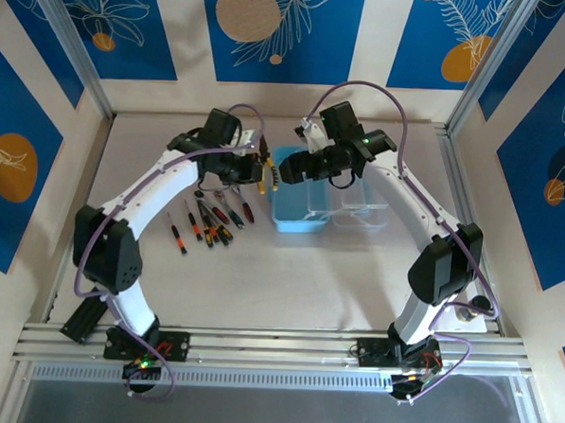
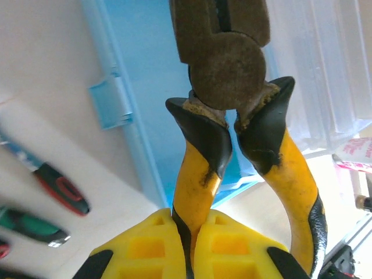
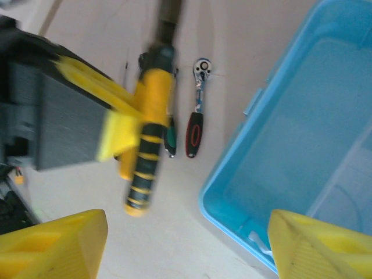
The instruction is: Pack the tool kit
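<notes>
The light-blue plastic case [image 1: 291, 221] lies open: thin-walled, light, likely to skid if bumped. At its left rim the left end effector [image 2: 187, 235] is clenched on the yellow-handled pliers [image 2: 226, 70], probably heavy, stiff steel, best held near the pivot. Above the case the right end effector [image 3: 186, 250] is released, empty. Left of the case, screwdrivers [image 1: 211, 225] and a ratchet wrench [image 3: 197, 110] lie on the tabletop [image 1: 288, 278]: light, rigid, graspable mid-handle.

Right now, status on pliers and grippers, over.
Left gripper shut on pliers, at the case edge. Right gripper open, empty, above case. Screwdrivers on table. Right gripper may crowd the drop.
</notes>
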You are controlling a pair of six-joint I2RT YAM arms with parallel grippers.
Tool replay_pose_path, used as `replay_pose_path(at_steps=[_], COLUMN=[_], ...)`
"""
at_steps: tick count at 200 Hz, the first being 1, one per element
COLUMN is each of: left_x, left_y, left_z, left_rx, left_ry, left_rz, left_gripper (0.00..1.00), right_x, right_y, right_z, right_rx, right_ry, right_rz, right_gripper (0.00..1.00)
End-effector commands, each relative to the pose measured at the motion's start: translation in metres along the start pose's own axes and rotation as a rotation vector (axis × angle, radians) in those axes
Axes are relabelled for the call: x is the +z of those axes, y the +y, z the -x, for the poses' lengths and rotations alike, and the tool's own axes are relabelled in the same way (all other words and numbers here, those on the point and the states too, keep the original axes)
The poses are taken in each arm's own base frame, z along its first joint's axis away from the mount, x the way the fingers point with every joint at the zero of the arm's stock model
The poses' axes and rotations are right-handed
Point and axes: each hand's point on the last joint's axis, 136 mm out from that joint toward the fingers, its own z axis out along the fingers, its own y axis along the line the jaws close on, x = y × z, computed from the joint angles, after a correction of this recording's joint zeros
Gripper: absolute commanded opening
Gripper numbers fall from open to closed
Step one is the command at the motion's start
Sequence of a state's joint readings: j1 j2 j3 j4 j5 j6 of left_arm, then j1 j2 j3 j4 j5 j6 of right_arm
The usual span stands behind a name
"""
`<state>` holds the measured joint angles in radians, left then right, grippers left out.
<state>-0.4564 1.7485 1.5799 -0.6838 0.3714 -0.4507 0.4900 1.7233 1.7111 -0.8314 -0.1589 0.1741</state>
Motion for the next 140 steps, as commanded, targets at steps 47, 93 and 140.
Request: replay_pose_path(at_steps=[47,93,140], left_x=[0.016,0.015,0.018], left_y=[-0.054,-0.062,-0.062], left_z=[0.018,0.016,0.014], left_rx=[0.037,0.051,0.068], left_ry=[-0.015,-0.003,0.007], left_rz=[-0.214,-0.257,-0.27], left_gripper=[0.0,0.0,0.0], right_x=[0.022,0.034,0.032], right_y=[-0.004,-0.012,-0.014], right_z=[0.0,0.005,0.013], right_rx=[0.065,0.086,0.089], right_ry=[0.032,0.043,0.018], right_rz=[0.047,0.035,0.03], right_gripper=[0.5,0.38,0.06])
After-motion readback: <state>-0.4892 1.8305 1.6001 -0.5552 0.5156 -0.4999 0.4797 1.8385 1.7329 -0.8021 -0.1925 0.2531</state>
